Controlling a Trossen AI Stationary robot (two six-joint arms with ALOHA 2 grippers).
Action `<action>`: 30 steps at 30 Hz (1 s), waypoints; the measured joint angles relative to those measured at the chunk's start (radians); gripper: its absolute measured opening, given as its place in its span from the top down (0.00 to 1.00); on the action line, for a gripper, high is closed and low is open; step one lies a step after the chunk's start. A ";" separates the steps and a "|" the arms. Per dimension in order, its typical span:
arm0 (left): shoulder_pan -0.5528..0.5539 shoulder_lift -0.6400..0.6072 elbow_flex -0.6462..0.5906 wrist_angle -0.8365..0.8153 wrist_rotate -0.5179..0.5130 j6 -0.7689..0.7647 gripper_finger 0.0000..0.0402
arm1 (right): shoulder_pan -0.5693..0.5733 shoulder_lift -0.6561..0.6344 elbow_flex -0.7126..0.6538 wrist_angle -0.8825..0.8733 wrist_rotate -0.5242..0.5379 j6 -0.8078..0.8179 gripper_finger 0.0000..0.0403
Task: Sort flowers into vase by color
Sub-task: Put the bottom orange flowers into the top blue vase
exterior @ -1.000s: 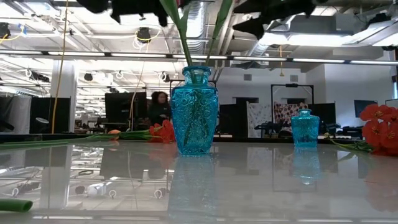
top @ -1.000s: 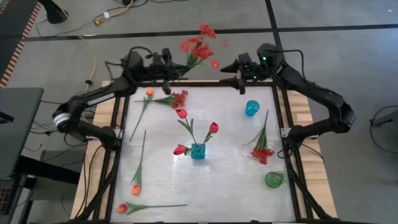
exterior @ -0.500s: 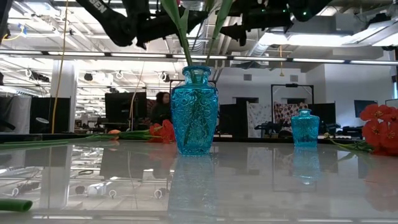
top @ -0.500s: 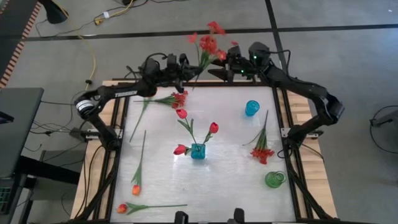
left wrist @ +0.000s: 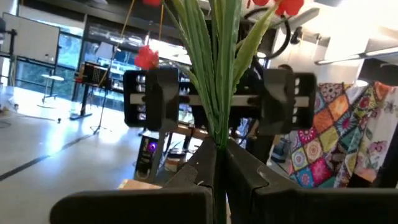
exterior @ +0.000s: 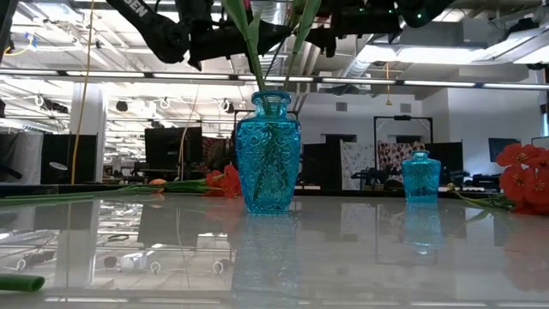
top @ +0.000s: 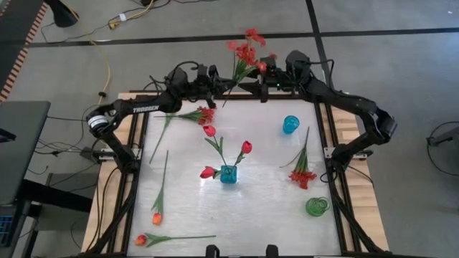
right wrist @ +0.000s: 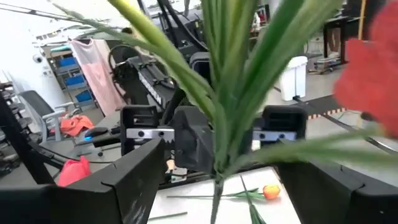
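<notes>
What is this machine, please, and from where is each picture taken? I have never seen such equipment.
It is a robot with two dark arms at a table; each arm ends in a two-finger end effector.

One picture looks straight down on the table. One looks level across the table top. The other two come from cameras on the wrists.

On the table stand a blue vase holding three red rosebuds, a smaller blue vase and a green vase. Orange tulips lie at the left, and red sprays at the far left and at the right.

At the far edge, the left end effector is shut on the stem of a red spray, held in the air. The right end effector is open, its fingers on either side of the same stem, as if to take it over.
</notes>
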 joint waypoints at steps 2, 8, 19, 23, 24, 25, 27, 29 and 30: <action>-0.012 0.000 0.000 -0.025 0.000 0.011 1.00 | 0.001 0.000 0.000 0.001 0.000 0.000 0.18; -0.039 0.000 0.000 -0.065 -0.043 0.012 1.00 | 0.013 0.000 0.000 0.000 0.005 0.000 0.18; -0.049 0.000 0.000 -0.087 -0.049 -0.006 1.00 | 0.024 0.000 0.000 -0.005 0.006 0.002 0.21; -0.057 0.000 0.000 -0.088 -0.051 -0.008 1.00 | 0.024 0.000 0.000 -0.005 0.006 0.003 0.30; -0.059 0.000 0.000 -0.088 -0.052 -0.008 1.00 | 0.024 0.000 0.000 -0.005 0.006 0.003 0.32; -0.061 0.000 0.000 -0.089 -0.052 -0.008 1.00 | 0.024 0.000 0.000 -0.005 0.006 0.003 0.34; -0.061 0.000 0.000 -0.090 -0.052 -0.008 1.00 | 0.024 0.000 0.000 -0.006 0.006 0.003 0.40; -0.061 0.000 0.000 -0.088 -0.056 -0.008 1.00 | 0.024 0.000 0.000 -0.008 0.006 0.002 0.46; -0.061 0.000 0.000 -0.088 -0.066 -0.009 0.99 | 0.024 0.000 0.000 -0.008 0.006 0.002 0.50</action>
